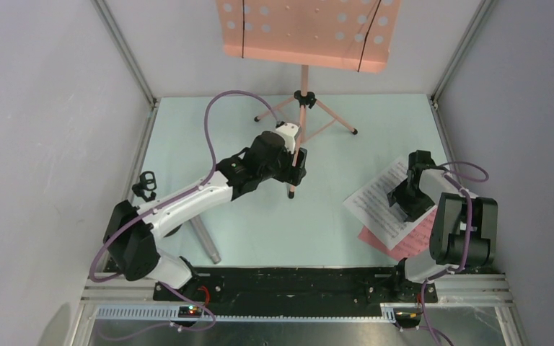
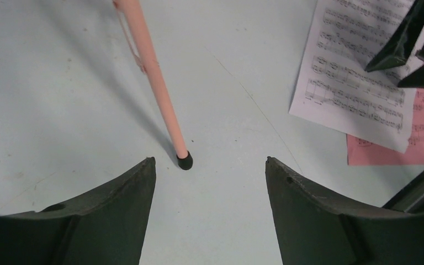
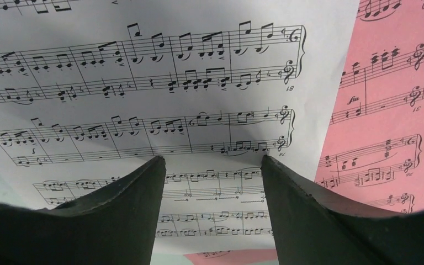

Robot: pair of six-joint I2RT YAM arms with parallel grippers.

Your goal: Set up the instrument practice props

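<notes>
The salmon-pink music stand [image 1: 304,108] stands at the back of the table, its perforated desk [image 1: 306,32] at the top of the overhead view. My left gripper [image 1: 296,169] is open by the stand's front leg [image 2: 154,77]; the leg's black foot [image 2: 184,160] rests on the table just inside the left fingertip. A white sheet-music page [image 1: 379,205] lies partly over a pink one [image 1: 407,241] at the right. My right gripper [image 3: 212,160] is open, fingertips down on the white page [image 3: 143,83], with the pink page [image 3: 386,110] beside it. Nothing is held.
A small black mic stand [image 1: 144,186] sits at the table's left edge beside the left arm. A grey microphone [image 1: 205,241] lies near the front, partly under that arm. Grey walls enclose the pale table [image 1: 332,238] on three sides.
</notes>
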